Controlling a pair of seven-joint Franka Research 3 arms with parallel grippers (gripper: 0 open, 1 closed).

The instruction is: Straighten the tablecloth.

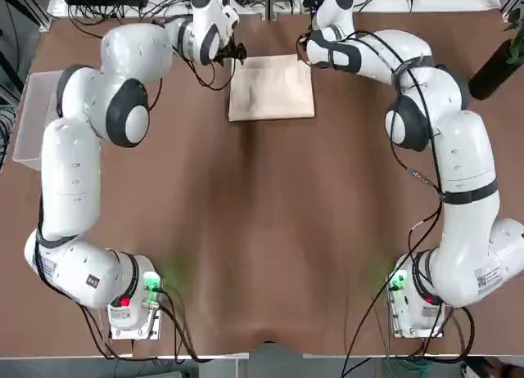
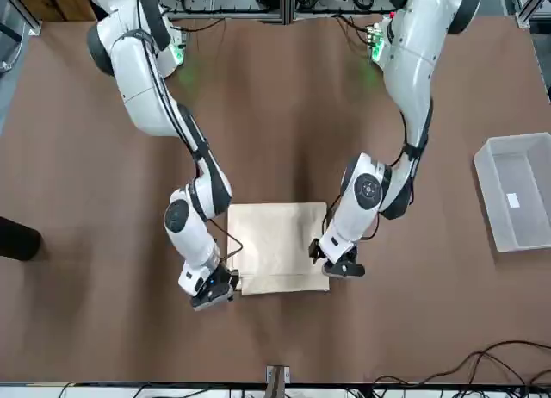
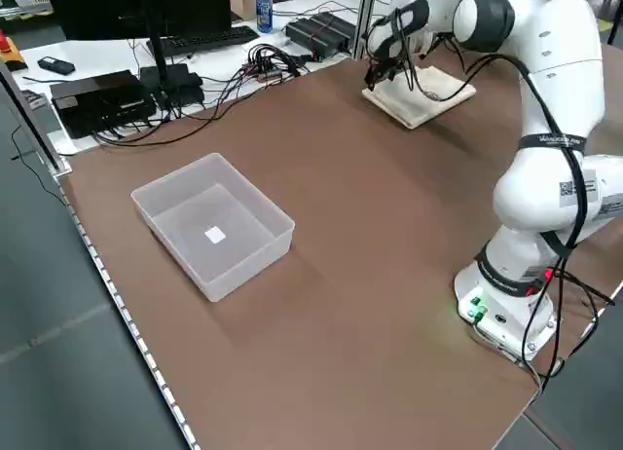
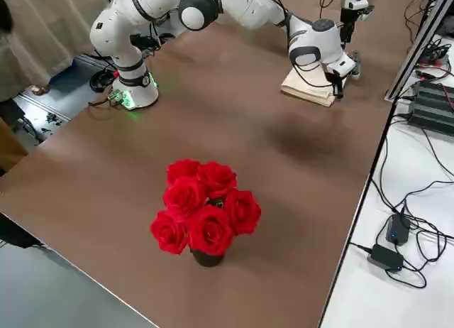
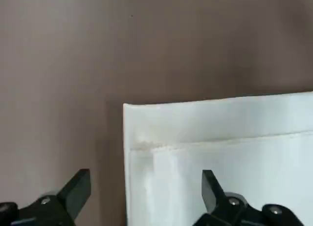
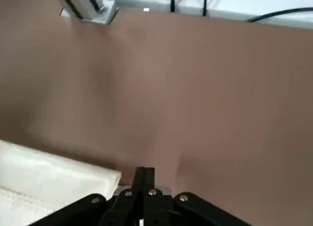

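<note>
**Both grippers at the far corners of the folded tablecloth**

While the tablecloth point(image 1: 271, 87) lies as a folded cream square on the far-middle part of the brown table covering point(image 1: 262, 231), both arms are stretched out over it, one per side.

Left gripper point(image 5: 146, 187): fingers spread wide, straddling the cloth's far left corner. One fingertip point(image 5: 78, 184) is over bare brown covering, the other over the cloth. Can't tell whether either touches. In the front view it point(image 2: 343, 262) sits at the cloth's edge, near the far corner.

Right gripper point(image 6: 144, 179): fingers pressed together, nothing between them. Tip is just beside the cloth's far right corner, over brown covering. Front view shows it point(image 2: 215, 293) just off that corner.

Cloth edges look roughly square to the table, with a visible fold line and layered edges in the left wrist view.

Elsewhere: clear plastic bin point(image 3: 214, 226) well apart on the robot's left side, red roses point(image 4: 202, 207) in a pot on the right side. Cables and electronics beyond the table's far edge.
</note>
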